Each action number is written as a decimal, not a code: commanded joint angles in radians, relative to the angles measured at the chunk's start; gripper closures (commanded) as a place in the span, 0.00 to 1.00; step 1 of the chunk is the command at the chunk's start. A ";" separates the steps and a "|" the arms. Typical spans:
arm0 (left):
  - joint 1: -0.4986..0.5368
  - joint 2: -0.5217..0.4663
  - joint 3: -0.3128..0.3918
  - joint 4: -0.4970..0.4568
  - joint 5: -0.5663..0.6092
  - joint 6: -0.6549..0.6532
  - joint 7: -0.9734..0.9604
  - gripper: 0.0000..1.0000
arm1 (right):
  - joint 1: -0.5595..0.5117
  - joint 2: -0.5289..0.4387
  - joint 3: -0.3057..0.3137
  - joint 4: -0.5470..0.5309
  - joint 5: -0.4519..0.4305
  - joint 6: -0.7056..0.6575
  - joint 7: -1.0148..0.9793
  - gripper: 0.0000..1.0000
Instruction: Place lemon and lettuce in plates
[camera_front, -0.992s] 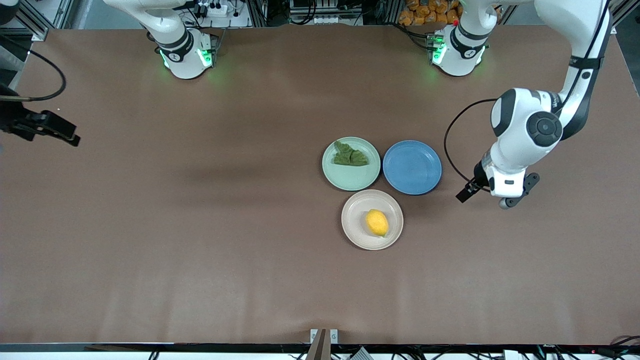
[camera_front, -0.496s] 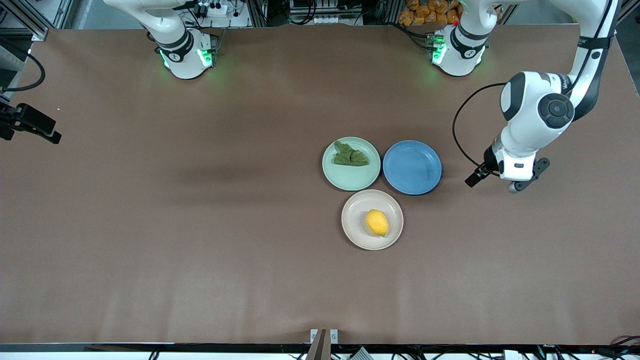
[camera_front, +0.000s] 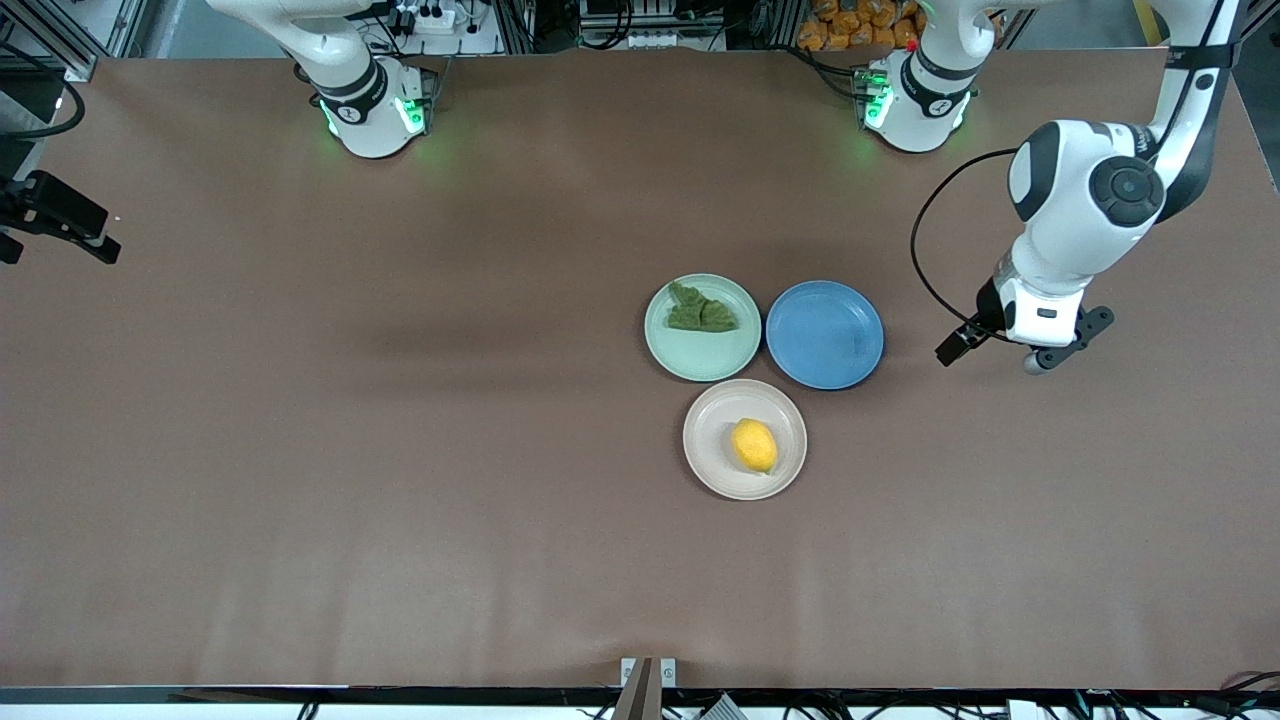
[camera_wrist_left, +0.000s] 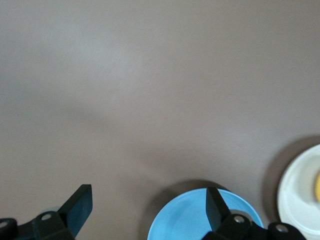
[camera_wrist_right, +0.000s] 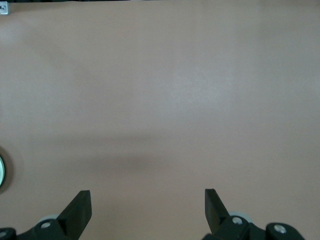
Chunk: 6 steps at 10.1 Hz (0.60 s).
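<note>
The lettuce (camera_front: 702, 309) lies in the mint green plate (camera_front: 702, 355). The lemon (camera_front: 754, 445) lies in the cream-white plate (camera_front: 710, 440), which stands nearer to the front camera. My left gripper (camera_front: 1042, 342) hangs over bare table beside the blue plate, toward the left arm's end. It is open and empty in the left wrist view (camera_wrist_left: 148, 210), where the cream-white plate (camera_wrist_left: 297, 200) shows at the edge. My right gripper (camera_front: 62, 215) is over the table's edge at the right arm's end. It is open and empty in the right wrist view (camera_wrist_right: 147, 210).
An empty blue plate (camera_front: 824, 334) stands beside the mint green plate, toward the left arm's end, and shows in the left wrist view (camera_wrist_left: 190, 225). The three plates sit close together. The brown table (camera_front: 400, 450) spreads around them.
My left gripper has drawn away from the plates toward the left arm's end and its base. My right gripper has moved farther out past the table's edge.
</note>
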 joint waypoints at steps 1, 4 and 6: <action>0.013 -0.058 0.006 0.102 -0.010 -0.179 0.213 0.00 | -0.001 -0.022 -0.003 -0.016 0.017 -0.008 -0.041 0.00; 0.027 -0.143 -0.003 0.186 -0.014 -0.305 0.352 0.00 | -0.001 -0.051 -0.005 -0.030 0.017 -0.005 -0.041 0.00; 0.018 -0.177 -0.015 0.304 -0.017 -0.427 0.351 0.00 | -0.001 -0.051 -0.008 -0.031 0.017 0.005 -0.041 0.00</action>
